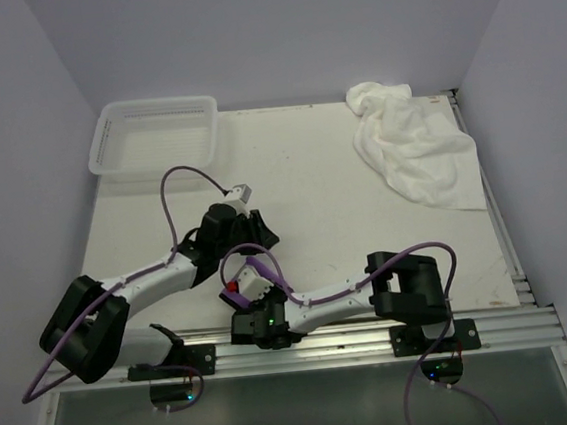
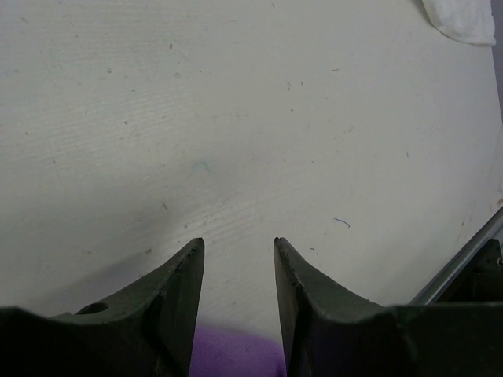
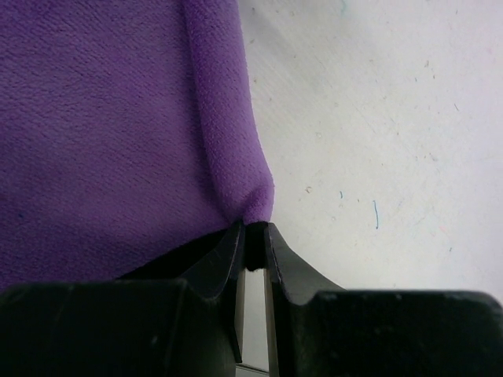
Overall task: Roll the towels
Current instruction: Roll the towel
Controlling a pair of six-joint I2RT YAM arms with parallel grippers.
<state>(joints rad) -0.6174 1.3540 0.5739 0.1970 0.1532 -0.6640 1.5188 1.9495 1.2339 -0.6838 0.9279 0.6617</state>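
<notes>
The purple towel (image 3: 118, 141) is found near the middle of the near edge of the desk (image 1: 367, 245), mostly hidden under the two wrists in the top view. It is a soft, short-napped fleece. In the right wrist view a plump rolled or folded edge is seen running down the cloth to a rounded corner, which points at the right jaws. That corner is pinched between the right jaws, which are pressed almost together on it. The towel's long axis cannot be told, since too little of it is shown. The left jaws are spread, with bare desk seen between their tips and a patch of the purple cloth lying low between their roots, not gripped. Both pairs of jaws are dark, matte and wedge-shaped.

The white towel (image 1: 413, 145) is heaped at the far right corner of the desk, well apart from both arms. It is thin and limp, loosely crumpled into shallow folds. Its long axis is laid diagonally, from the far edge toward the right edge. A white plastic mesh basket (image 1: 155, 134), rectangular with rounded corners, is set at the far left corner. The desk top is flat and off-white, speckled with small marks and scuffs.
</notes>
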